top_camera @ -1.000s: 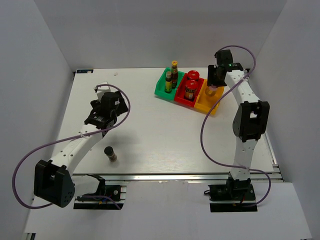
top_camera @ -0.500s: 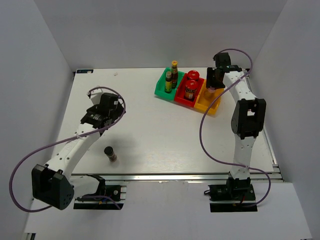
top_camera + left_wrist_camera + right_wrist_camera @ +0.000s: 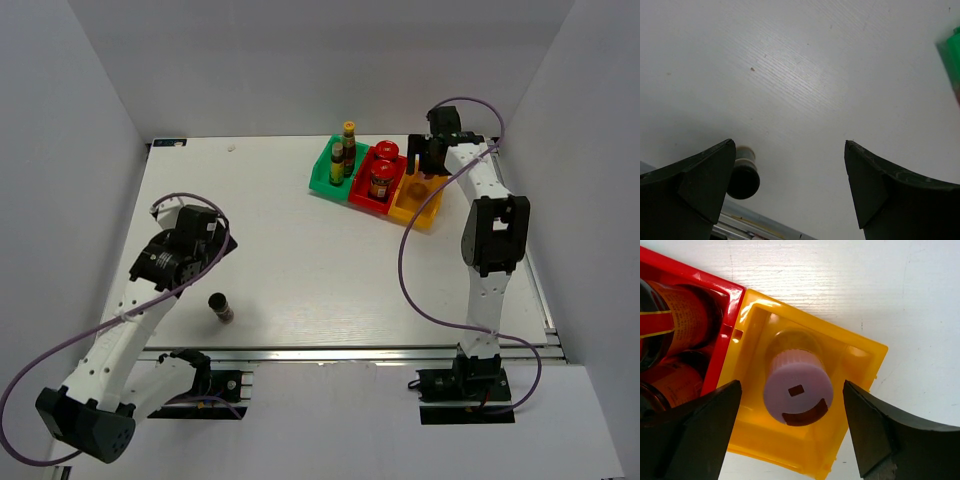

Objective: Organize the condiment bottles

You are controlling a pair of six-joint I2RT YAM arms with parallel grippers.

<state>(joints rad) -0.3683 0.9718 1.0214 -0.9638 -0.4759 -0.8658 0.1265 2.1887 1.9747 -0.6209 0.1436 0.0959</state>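
While the red bin (image 3: pixel 362 203) stands at the far side of the table (image 3: pixel 300 260), the small black-capped shaker (image 3: pixel 221 307) is the nearest thing. It stands upright and alone, well apart from the red bin, toward the near left edge. The left gripper (image 3: pixel 789 145) hangs above the bare table, also far to the near left of the red bin. Its fingers are released and spread wide with nothing between them. In the left wrist view the shaker shows just beside the left finger, between the fingers but well below them.

Inside the red bin are the two red-lidded jars (image 3: pixel 380 180), one behind the other. The green bin (image 3: pixel 322 178) touches the red bin on its left side and holds the two yellow-capped bottles (image 3: pixel 338 160), both upright. The yellow bin (image 3: pixel 418 213) touches the red bin on its right side, and the pink-capped bottle (image 3: pixel 798 392) stands upright in its far end. The right gripper (image 3: pixel 792 385) hangs over this bottle. Its fingers are released: one is on each side of the pink cap, with a clear gap to the cap on both sides.
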